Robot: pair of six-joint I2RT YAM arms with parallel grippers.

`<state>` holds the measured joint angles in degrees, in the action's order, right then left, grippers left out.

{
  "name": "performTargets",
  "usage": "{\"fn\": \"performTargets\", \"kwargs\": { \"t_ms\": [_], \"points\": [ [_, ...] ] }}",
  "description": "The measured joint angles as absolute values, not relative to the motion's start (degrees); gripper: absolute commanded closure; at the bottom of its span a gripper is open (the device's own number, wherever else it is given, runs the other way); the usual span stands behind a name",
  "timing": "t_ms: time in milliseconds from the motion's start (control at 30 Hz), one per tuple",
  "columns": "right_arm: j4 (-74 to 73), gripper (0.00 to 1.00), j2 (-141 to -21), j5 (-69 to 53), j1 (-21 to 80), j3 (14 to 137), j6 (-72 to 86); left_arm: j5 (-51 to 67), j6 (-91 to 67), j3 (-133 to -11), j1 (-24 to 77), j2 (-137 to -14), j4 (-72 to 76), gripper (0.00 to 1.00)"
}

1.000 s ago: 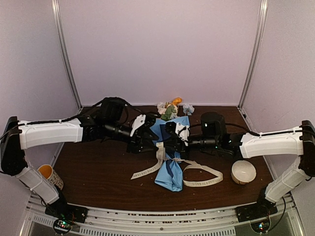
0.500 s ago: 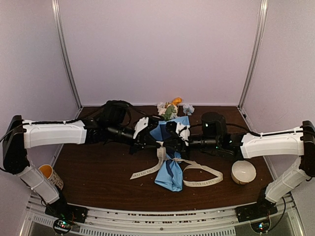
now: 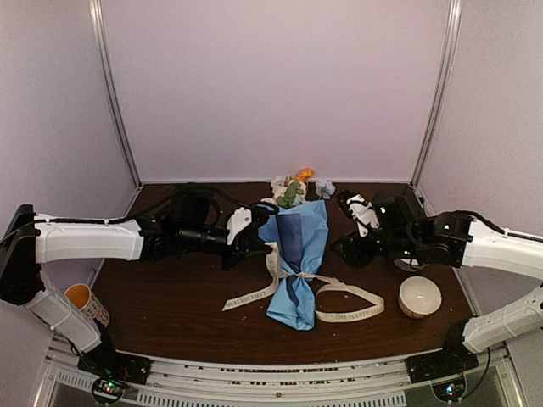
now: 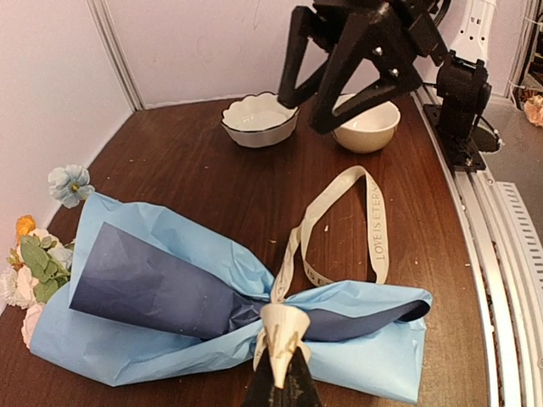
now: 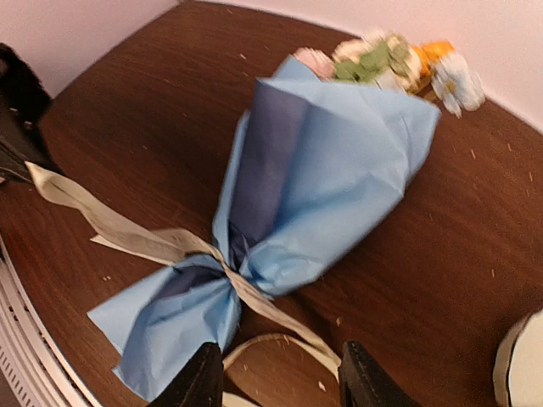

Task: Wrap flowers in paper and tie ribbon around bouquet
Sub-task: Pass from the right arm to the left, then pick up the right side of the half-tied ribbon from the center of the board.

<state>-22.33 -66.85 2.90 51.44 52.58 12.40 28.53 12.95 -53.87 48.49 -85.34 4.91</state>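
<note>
While my left gripper (image 4: pixel 278 373) is clamping the ribbon (image 4: pixel 377 229) at nine o'clock of the bouquet (image 3: pixel 301 237), lying mid-table, I am seeing my right gripper (image 5: pixel 280 356) hanging open at its three o'clock.

Plain pale lilac walls (image 3: pixel 271 85), evenly lit, close in the back and sides, with slim silvery metal uprights (image 3: pixel 114 102) at the rear corners, around a dark brown wood-grain table (image 3: pixel 170 297) edged in front by a slotted aluminium rail (image 3: pixel 271 379).
</note>
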Motion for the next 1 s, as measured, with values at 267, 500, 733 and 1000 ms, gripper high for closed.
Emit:
{"fn": "performTargets", "kwargs": {
  "t_ms": [267, 500, 733, 1000],
  "points": [
    [-36.60, 0.50, -64.14, 3.40, 52.93, 49.12, 26.81, 27.62, 12.71, -52.34, 49.95, -84.25, 5.74, 1.00],
    [-32.93, 0.47, -77.97, -2.55, 54.28, 50.81, 25.71, 27.22, 12.69, -52.34, 50.00, -84.23, 5.85, 1.00],
    [-32.53, 0.47, -88.73, -8.51, 55.44, 53.12, 21.52, 26.50, 12.78, -52.34, 50.00, -84.23, 5.50, 1.00],
    [-30.74, 0.49, -92.77, -10.79, 55.61, 53.12, 18.15, 25.52, 13.45, -52.56, 50.00, -84.62, 4.34, 1.00]
  ]
}}
